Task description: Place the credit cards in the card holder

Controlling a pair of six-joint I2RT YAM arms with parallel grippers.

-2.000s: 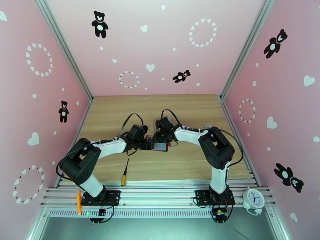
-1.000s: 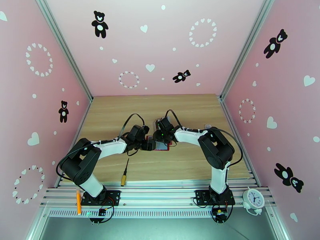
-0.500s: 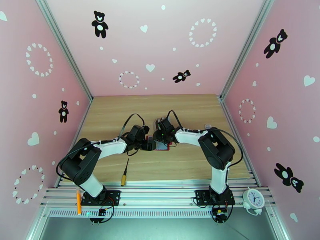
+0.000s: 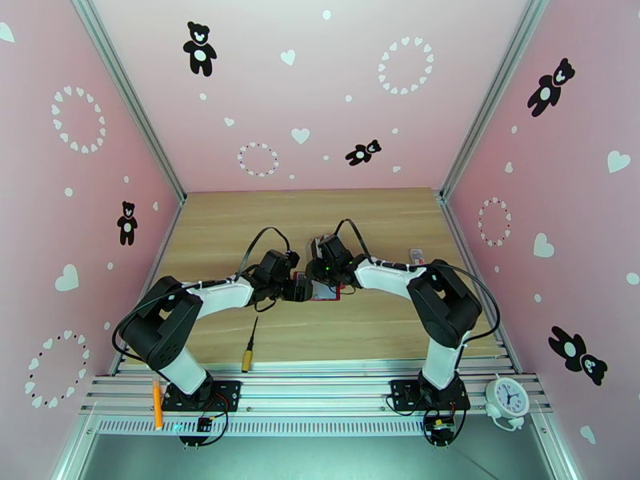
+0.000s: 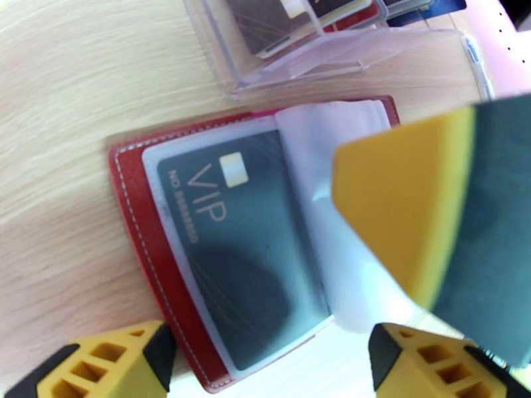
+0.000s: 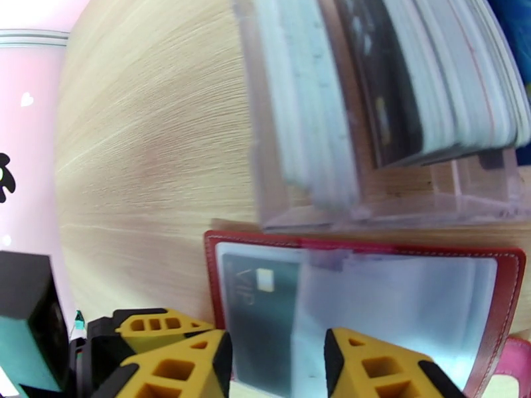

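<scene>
Looking at the card holder point(image 5: 136, 213) lying open and flat on the wooden table point(image 5: 60, 94), roughly mid-table between the two arms. Got a dark VIP card point(image 5: 232, 247) already tucked into a clear sleeve on the half nearer the left gripper point(image 5: 265, 356), with the other sleeves point(image 5: 308, 160) flopped toward the opposite half. Seeing more credit cards point(image 6: 398, 81) standing on edge in a clear rack point(image 5: 332, 58) just beyond the holder, right alongside it; touching or not, can't say. Reading the left gripper as spread wide, straddling the near end of the holder, one finger right up against the red edge, but can't tell if actually pressing on it. Calling the right gripper point(image 6: 275, 353) about half apart, tips low over the clear sleeves, and honestly can't tell if pinching one. Also spotted a yellow-handled screwdriver point(image 4: 249, 350) near the left arm and a small white clock point(image 4: 507, 398) by the right arm's base.
</scene>
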